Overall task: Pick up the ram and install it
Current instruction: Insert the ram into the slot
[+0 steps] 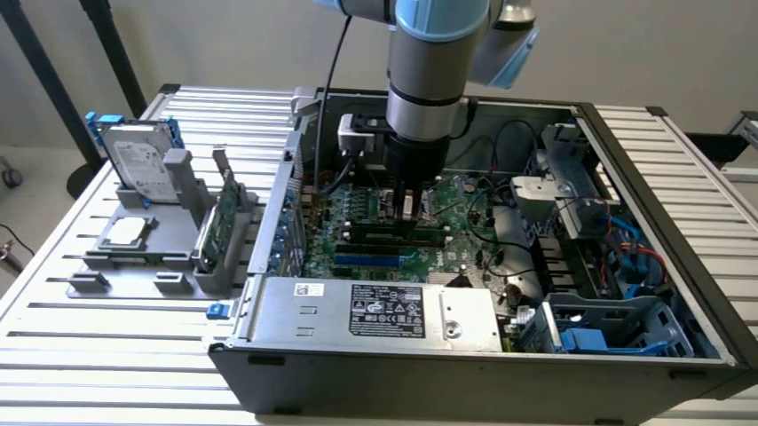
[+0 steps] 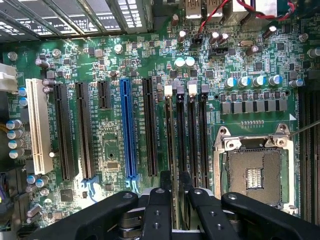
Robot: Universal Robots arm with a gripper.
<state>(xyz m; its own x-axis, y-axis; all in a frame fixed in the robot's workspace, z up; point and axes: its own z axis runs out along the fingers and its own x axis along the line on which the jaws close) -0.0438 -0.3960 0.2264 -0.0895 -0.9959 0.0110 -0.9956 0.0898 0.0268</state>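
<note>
The hand [image 1: 409, 224] hangs low inside the open computer case [image 1: 474, 377], right over the memory slots. Its black fingers [image 2: 159, 200] stand only a narrow gap apart, and the ram [image 2: 172, 145] runs straight out from that gap. The wrist view shows the ram edge-on as a thin dark strip standing in one of the long black slots. The exterior view shows it as a long, low stick directly under the fingertips (whether it is pressed fully home cannot be told).

The motherboard [image 2: 110, 145] beneath the hand is glossy green and crowded with small silver-topped cylinders and fine traces. Beside the ram's slot lie more long slots, most black, one bright blue [image 2: 128, 130] and one white [image 2: 39, 125]. On the ram's other side sits a square metal-framed processor socket [image 2: 255, 170].

Nearer the camera than the hand, a flat grey metal box [image 1: 379, 311] carries a printed label. Well away from the hand, outside the case on the ribbed metal tabletop [image 1: 71, 355], a grey holder keeps a silver hard drive [image 1: 140, 164] and a green card [image 1: 219, 222] upright.
</note>
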